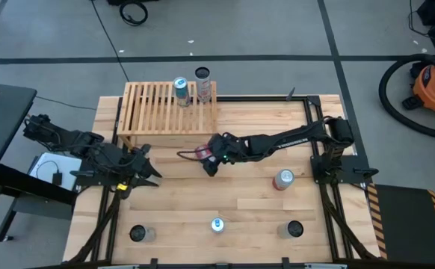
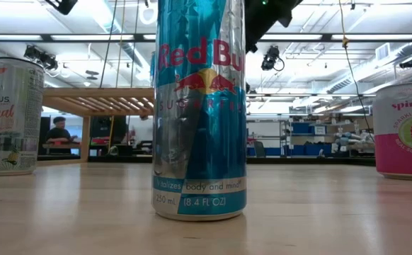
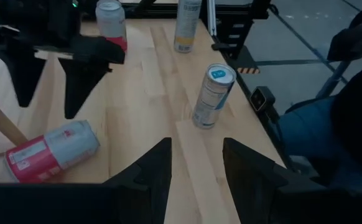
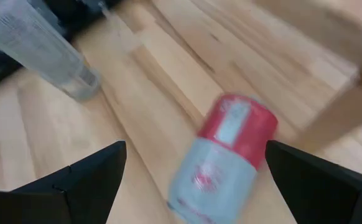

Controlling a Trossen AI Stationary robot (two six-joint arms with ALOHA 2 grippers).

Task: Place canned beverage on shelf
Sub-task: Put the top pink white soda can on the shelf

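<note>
A red and silver can (image 1: pixel 201 152) lies on its side on the plank table, just in front of the slatted wooden shelf (image 1: pixel 158 108). My right gripper (image 1: pixel 210 160) hangs open over this can; in its wrist view the fingers stand wide on either side of the can (image 4: pixel 226 155) without touching it. Two cans stand upright on the shelf's right end: a blue one (image 1: pixel 180 91) and a pale one (image 1: pixel 202 87). My left gripper (image 1: pixel 149 167) waits at the table's left, fingers near together, holding nothing.
Upright cans stand on the table: a red and white one (image 1: pixel 283 179) at the right, a blue Red Bull can (image 1: pixel 217 224) at the near middle, and one each at near left (image 1: pixel 139 234) and near right (image 1: pixel 294 229). A shelf leg (image 4: pixel 330 118) stands close beside the lying can.
</note>
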